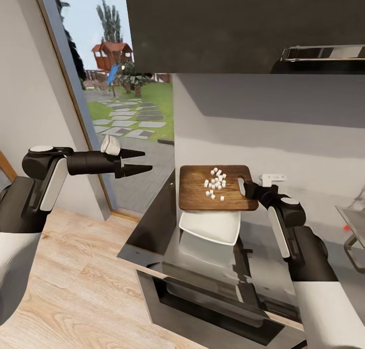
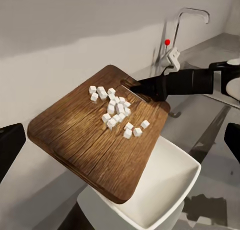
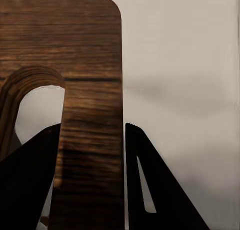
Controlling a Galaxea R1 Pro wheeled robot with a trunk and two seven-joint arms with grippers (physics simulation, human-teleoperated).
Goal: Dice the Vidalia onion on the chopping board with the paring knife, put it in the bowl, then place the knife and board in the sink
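My right gripper (image 1: 245, 187) is shut on the handle end of the brown chopping board (image 1: 200, 199), holding it in the air over the far side of the white bowl (image 1: 213, 230). In the right wrist view my right gripper (image 3: 92, 127) clamps the strip of chopping board (image 3: 90, 64) beside the slot hole. Small white cubes of diced onion (image 1: 215, 183) lie clustered on the board near its handle end. The left wrist view shows the diced onion (image 2: 117, 109), the board's lower corner over the bowl (image 2: 165, 192), and the right gripper (image 2: 137, 87). My left gripper (image 1: 145, 162) hangs open and empty, well left of the countertop (image 1: 154, 224). The paring knife is out of view.
The sink (image 1: 353, 218) edge is at the far right, and its chrome tap (image 2: 186, 17) with a red knob stands behind the right arm. A dark upper cabinet (image 1: 228, 29) hangs overhead. An oven front (image 1: 203, 303) sits below the counter. Wood floor (image 1: 76, 288) and a window are to the left.
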